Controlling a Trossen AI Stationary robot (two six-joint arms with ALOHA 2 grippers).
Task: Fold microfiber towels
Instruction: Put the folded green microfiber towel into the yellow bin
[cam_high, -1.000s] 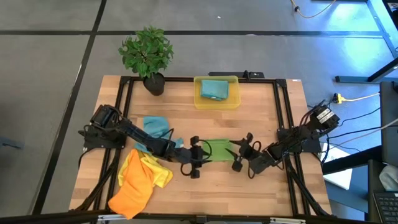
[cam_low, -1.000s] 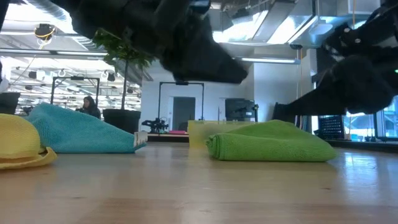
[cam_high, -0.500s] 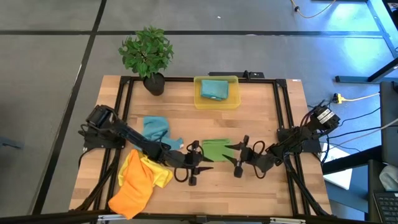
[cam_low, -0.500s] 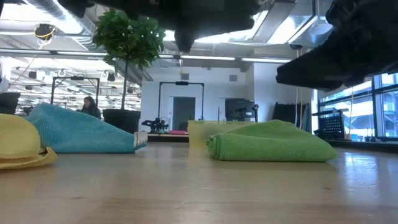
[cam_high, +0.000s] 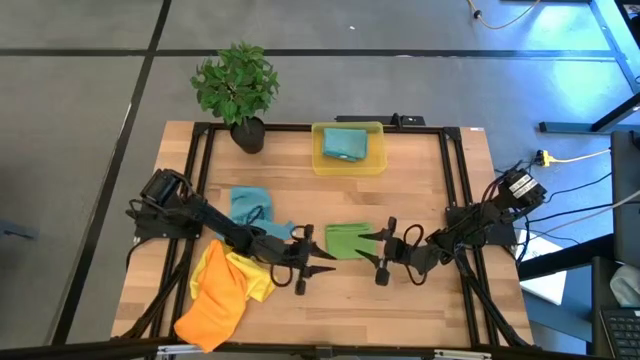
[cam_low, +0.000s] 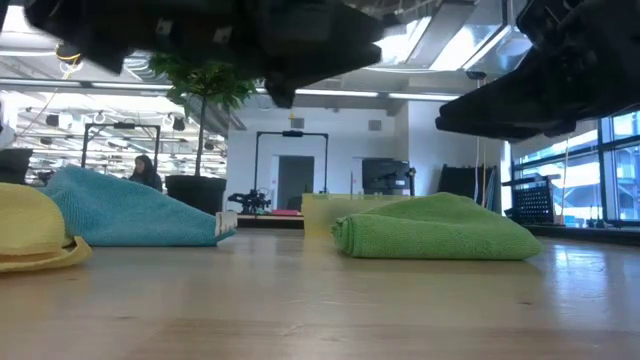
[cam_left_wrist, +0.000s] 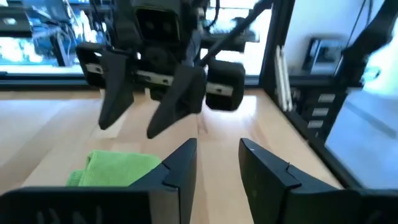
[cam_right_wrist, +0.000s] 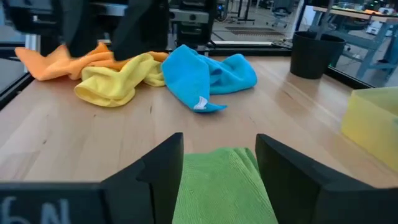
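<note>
The folded green microfiber towel (cam_high: 345, 240) is seen lying flat on the light wooden table (cam_high: 440, 310), near the middle of its width and somewhat toward the near edge; its long axis is judged to run left to right, along the line joining the two arms. It is flanked on both sides; the left gripper (cam_high: 318, 261) is held just beyond its left end and a little nearer the near edge, while the right gripper's fingertips are held over its right end. In the right wrist view the green towel (cam_right_wrist: 224, 186) is framed between that arm's two dark fingers (cam_right_wrist: 163, 173), which are parted with nothing clamped; in the left wrist view the left fingers (cam_left_wrist: 180, 167) are likewise parted and empty, the towel (cam_left_wrist: 115, 169) lying slightly off to one side of them. The right gripper is therefore judged the better aligned, though both are close; neither appears to touch the cloth.

The other cloths are set to the left; a crumpled teal-blue microfiber towel (cam_high: 250, 207) lies beyond the left arm, and a yellow towel (cam_high: 240, 277) with an orange towel (cam_high: 208, 308) is heaped at the near left. A further teal towel (cam_high: 345, 145) is held in the translucent yellow plastic bin (cam_high: 318, 160) at the far edge, well apart from the grippers.
</note>
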